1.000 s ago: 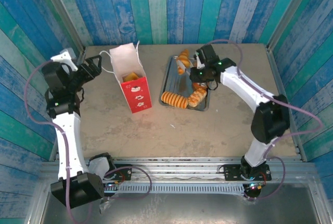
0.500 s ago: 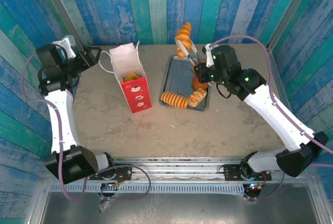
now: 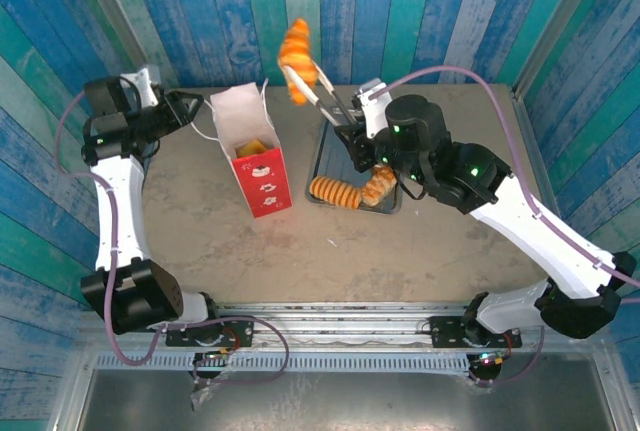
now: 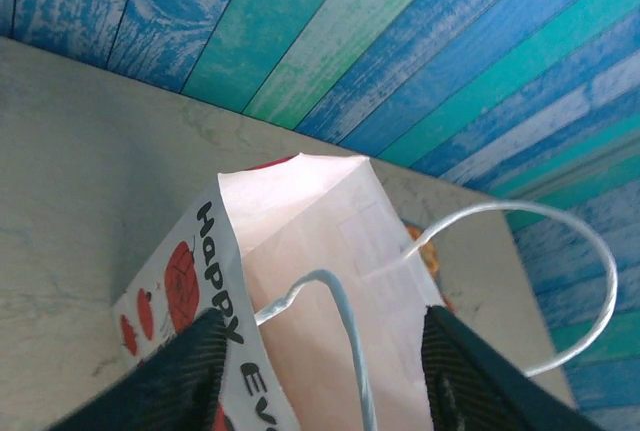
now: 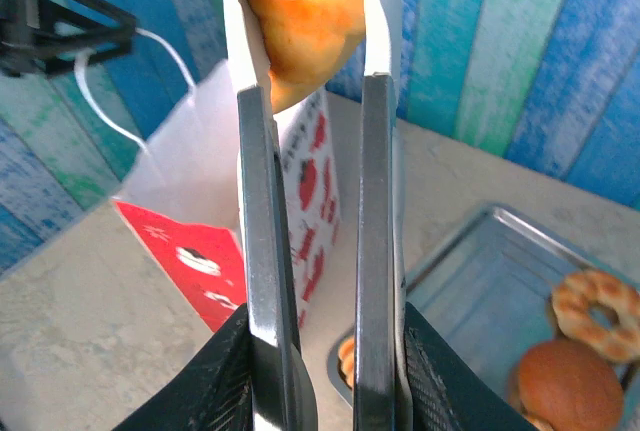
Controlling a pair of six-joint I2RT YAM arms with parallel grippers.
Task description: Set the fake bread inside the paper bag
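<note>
My right gripper point(image 3: 355, 136) point(image 5: 325, 371) is shut on metal tongs point(image 3: 325, 101) point(image 5: 375, 251). The tongs pinch a golden croissant point(image 3: 296, 61) point(image 5: 300, 11), held high just right of the paper bag point(image 3: 262, 176) point(image 5: 200, 181). The bag stands upright and open, and a piece of bread point(image 3: 252, 147) shows inside. At the bag's left side is my left gripper point(image 3: 185, 111) point(image 4: 315, 371). Its fingers point(image 4: 180, 371) stand apart, with a cord handle point(image 4: 350, 351) between them. More bread lies on the grey tray point(image 3: 318, 146): a ridged loaf point(image 3: 335, 191), a doughnut point(image 5: 595, 301) and a dark bun point(image 5: 565, 386).
Blue plank walls close in the table on three sides. The tray sits right of the bag, with a bare strip of table between them. The bag's second handle point(image 4: 560, 221) loops out on the far side.
The right arm lifted the croissant off the tray in the tongs and carried it up and left toward the bag. My left gripper moved to the bag's handle and its jaws narrowed.
</note>
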